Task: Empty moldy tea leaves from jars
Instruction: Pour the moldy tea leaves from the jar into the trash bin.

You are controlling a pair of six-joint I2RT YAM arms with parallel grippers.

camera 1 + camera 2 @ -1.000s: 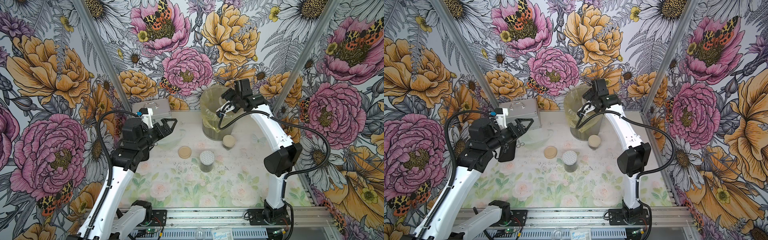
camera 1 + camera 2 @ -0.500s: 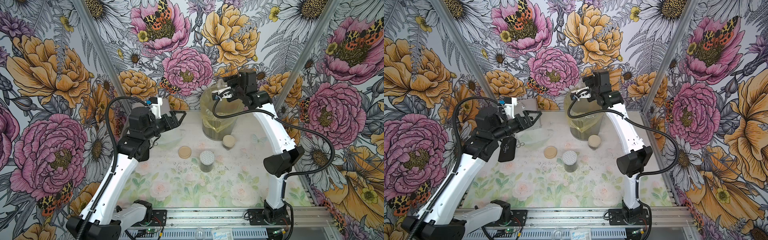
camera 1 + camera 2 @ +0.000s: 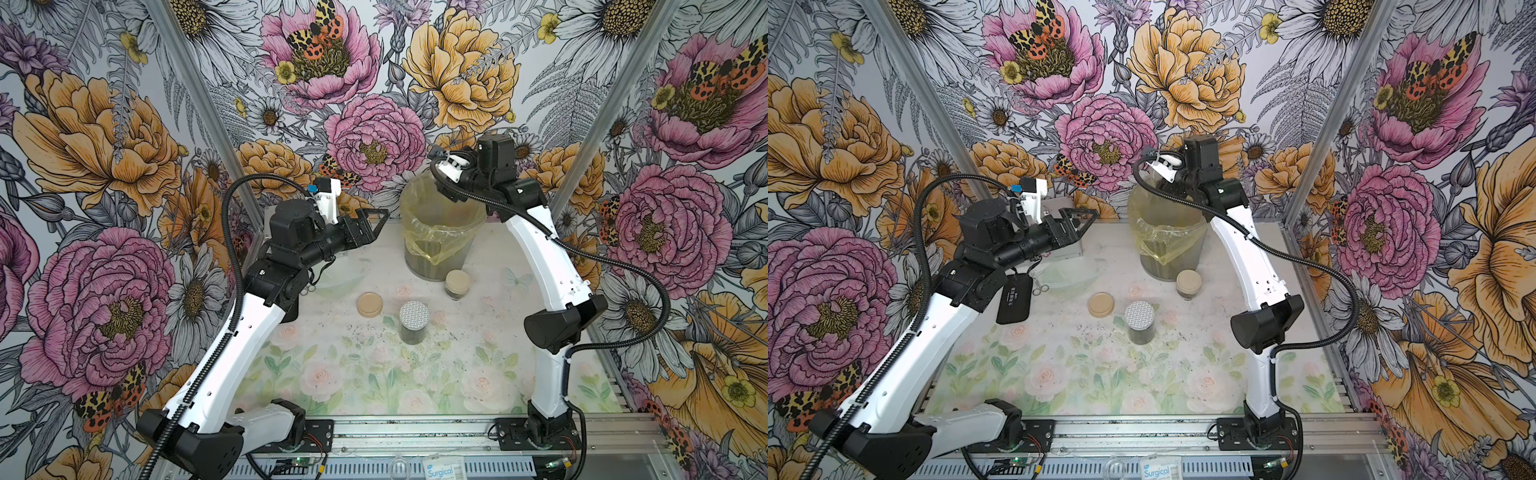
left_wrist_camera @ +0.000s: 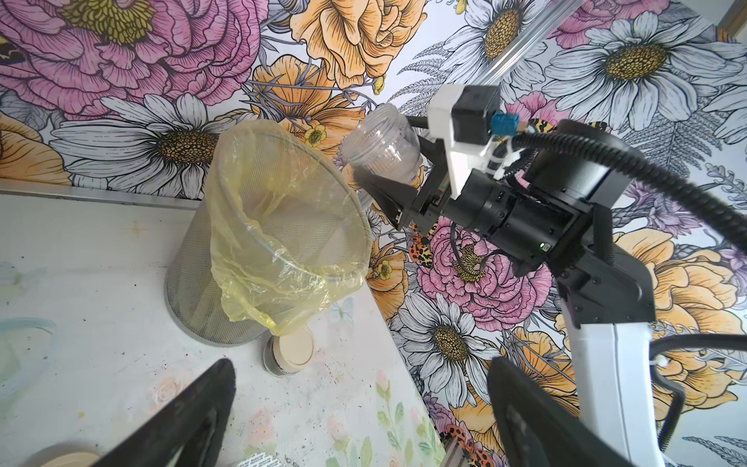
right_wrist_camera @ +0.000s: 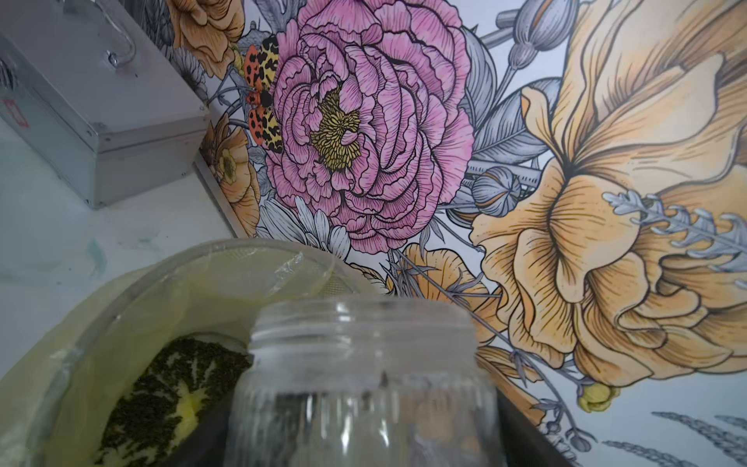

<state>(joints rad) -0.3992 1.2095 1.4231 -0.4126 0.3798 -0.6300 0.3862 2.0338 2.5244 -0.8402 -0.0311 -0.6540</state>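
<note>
While the right gripper (image 4: pixel 394 161) kept its fingers clamped on the body of a lidless jar (image 4: pixel 382 141), the jar hung tilted above the rim of the mesh bin (image 4: pixel 190 283). It was clear of the rim, with its mouth turned toward the back wall. The glass was nearly bare, and the right wrist view showed only a few dark specks clinging inside.

Tea leaves (image 5: pixel 161 384) lay as a dark crumbly heap at the bottom of the yellow bag (image 4: pixel 283 226) lining the bin.

The left gripper (image 3: pixel 374 220) was raised off the table (image 3: pixel 478 374) to the left of the bin and pointed toward it. Its jaws were spread wide with nothing between them.

Jars on the table:
- The tan-lidded jar (image 3: pixel 457 284) stood upright just beside the bin's base on the near side, lid on, with dark contents showing through the glass.
- The silver-lidded jar (image 3: pixel 414 322) stood upright nearer the front at mid-table, apart from the other, with a dark mass inside.
- A loose tan lid (image 3: pixel 369 304) lay flat just to the left of the silver-lidded jar, not touching it.

Dark crumbs were scattered thinly over the table around the jars and the lid in both top views.

A metal case (image 5: pixel 101 109) sat at the back left, near the wall.
</note>
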